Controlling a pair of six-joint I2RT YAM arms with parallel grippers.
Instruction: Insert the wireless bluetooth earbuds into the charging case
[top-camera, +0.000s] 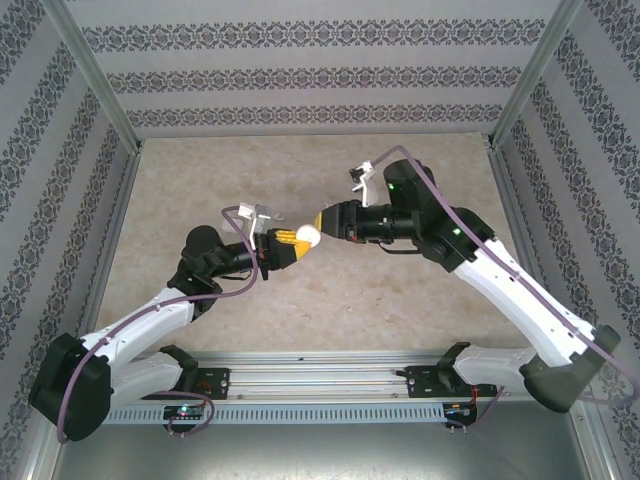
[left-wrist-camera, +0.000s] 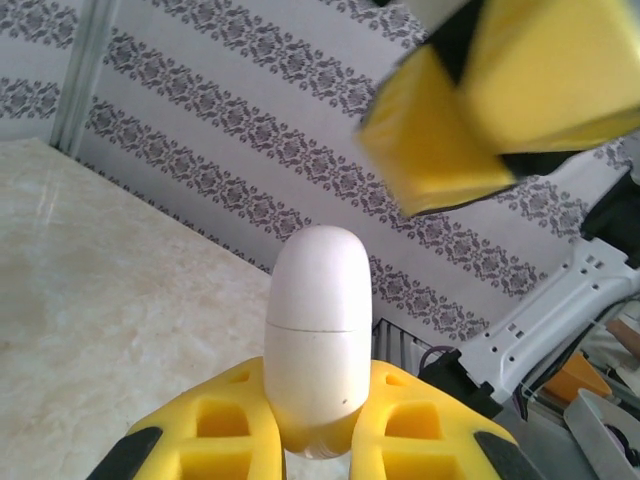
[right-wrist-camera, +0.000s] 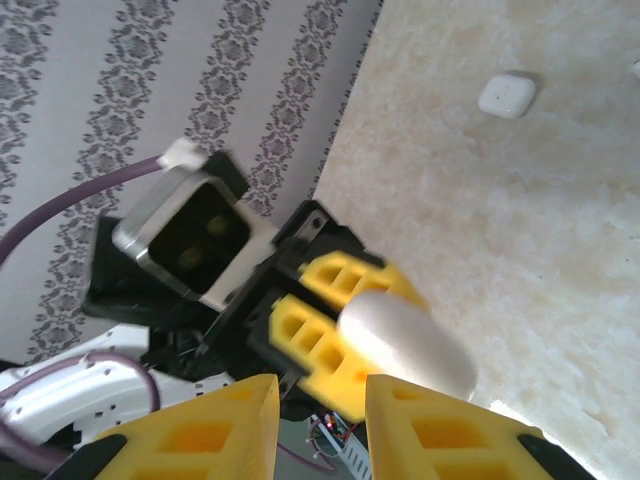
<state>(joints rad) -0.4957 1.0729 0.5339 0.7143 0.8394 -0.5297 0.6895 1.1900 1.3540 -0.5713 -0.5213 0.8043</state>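
Around me: three walls (top-camera: 320, 75) papered in grey damask stripes; aluminium corner posts (top-camera: 95, 75); my tabletop (top-camera: 250, 170), beige marbled, evenly lit.

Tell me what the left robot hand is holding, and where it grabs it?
The left gripper pinches the white charging case by its bottom end, below the seam; its top sticks out.

Bright, even light, only faint soft shadows on the pale surface (top-camera: 330, 290). Left wrist view now: the right end effector (left-wrist-camera: 470, 130) is a smeared yellow blur up close. Right wrist view, glare whitens the surface's lower right corner
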